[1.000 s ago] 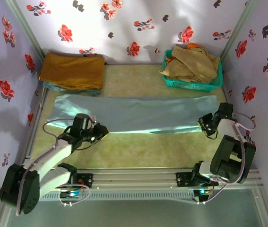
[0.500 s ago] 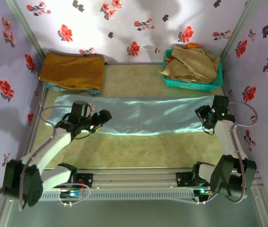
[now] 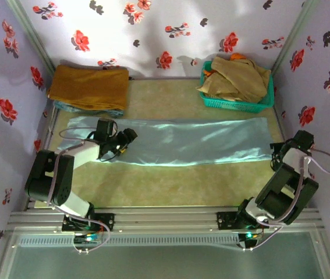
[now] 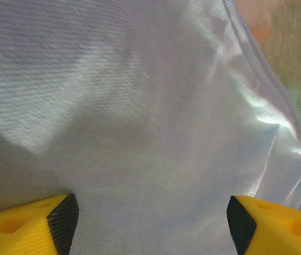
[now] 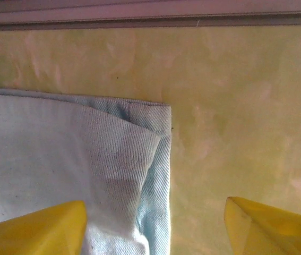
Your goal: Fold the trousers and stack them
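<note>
trousers [image 3: 176, 142] flat as one long narrow strip across the middle of the table [image 3: 170, 186], left end near the mustard cloth [image 3: 89, 87], right end in front of the basket [image 3: 234, 106] of tan garments [image 3: 237, 78]. left gripper [image 3: 127, 139] low over the left part of the strip, released, jaws spread wide, black pads [image 4: 62, 218] either side of smooth cloth, nothing pinched. right gripper [image 3: 281, 154] at the strip's right end, also released and empty, jaws wide over the doubled corner [image 5: 145, 127]. probably between folds, next one likely crosswise, end to end. for a clean fold: go down at the end corners, catch all layers at once, not just the top one; close fully before lifting; lift both corners evenly and carry straight along the strip so edges line up; keep it slow, thin slick cloth likely to slide or bunch. no brand, label or readable writing anywhere, just flower print on the walls.
</note>
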Motion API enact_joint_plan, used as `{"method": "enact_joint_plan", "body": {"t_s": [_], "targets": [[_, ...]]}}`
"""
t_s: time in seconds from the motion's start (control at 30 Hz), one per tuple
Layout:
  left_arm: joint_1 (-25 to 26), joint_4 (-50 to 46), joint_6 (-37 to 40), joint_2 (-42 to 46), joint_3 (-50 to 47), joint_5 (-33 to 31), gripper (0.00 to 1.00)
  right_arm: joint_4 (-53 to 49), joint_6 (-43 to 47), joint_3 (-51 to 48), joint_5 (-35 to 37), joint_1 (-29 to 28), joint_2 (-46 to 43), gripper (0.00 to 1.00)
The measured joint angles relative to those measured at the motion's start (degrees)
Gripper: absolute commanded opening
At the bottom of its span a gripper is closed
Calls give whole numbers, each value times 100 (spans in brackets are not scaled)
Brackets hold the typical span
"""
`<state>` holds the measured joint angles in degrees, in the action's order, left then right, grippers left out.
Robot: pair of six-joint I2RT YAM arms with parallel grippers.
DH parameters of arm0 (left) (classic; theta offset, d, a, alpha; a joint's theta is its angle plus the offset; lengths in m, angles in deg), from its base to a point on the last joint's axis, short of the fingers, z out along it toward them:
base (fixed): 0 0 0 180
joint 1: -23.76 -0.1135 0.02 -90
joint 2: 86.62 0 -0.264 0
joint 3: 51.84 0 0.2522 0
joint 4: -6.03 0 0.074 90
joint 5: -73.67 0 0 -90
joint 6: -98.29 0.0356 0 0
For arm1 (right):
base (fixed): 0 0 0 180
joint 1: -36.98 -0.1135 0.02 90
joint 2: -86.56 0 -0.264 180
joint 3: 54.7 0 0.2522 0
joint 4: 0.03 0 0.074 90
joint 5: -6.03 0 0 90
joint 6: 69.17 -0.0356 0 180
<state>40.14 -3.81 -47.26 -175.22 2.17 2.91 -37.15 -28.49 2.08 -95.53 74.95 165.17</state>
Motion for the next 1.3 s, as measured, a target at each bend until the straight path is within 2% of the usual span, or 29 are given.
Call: {"method": "enact_joint_plan", "body": {"t_s": [0.07, 0.23, 0.33, 0.4, 0.5, 0.67, 0.87, 0.9, 0.93, 0.97, 1.03, 1.2, 1.27, 1.3], "targets": [[-57, 7, 4, -33, -4, 2, 76, 203, -101, -2, -179, 46, 214, 62], [-92, 120, 17, -42, -105, 2, 75, 758, -352, 0, -535, 103, 715, 32], [-107, 188, 22, -37, -188, 0, 75, 1034, -461, 4, -654, 153, 968, 21], [-109, 205, 22, -26, -212, -9, 75, 1143, -518, 4, -669, 162, 1058, 10], [-127, 205, 22, 15, -240, -20, 74, 1285, -560, 11, -678, 175, 1095, 0], [-177, 146, 31, 101, -286, -39, 71, 1252, -461, 79, -651, 175, 977, 0], [-179, 186, 42, 109, -358, -61, 69, 1049, -166, 264, -485, 35, 365, 2], [-179, 195, 42, 109, -372, -59, 69, 1012, -116, 286, -444, 7, 289, 17], [-179, 210, 42, 109, -378, -59, 69, 966, -85, 302, -404, -13, 256, 41], [-179, 221, 42, 109, -385, -59, 70, 927, -55, 306, -337, -22, 240, 55], [-179, 254, 42, 109, -402, -59, 71, 813, 22, 308, -192, -17, 240, 62], [-179, 286, 48, 203, -481, -39, 75, 575, 48, 146, 138, -59, 68, 60], [-190, 195, 68, 280, -479, -50, 75, 498, 48, 74, 221, -262, -210, 53], [-210, 133, 72, 313, -479, -68, 75, 498, 50, 61, 256, -490, -376, 45]]}}
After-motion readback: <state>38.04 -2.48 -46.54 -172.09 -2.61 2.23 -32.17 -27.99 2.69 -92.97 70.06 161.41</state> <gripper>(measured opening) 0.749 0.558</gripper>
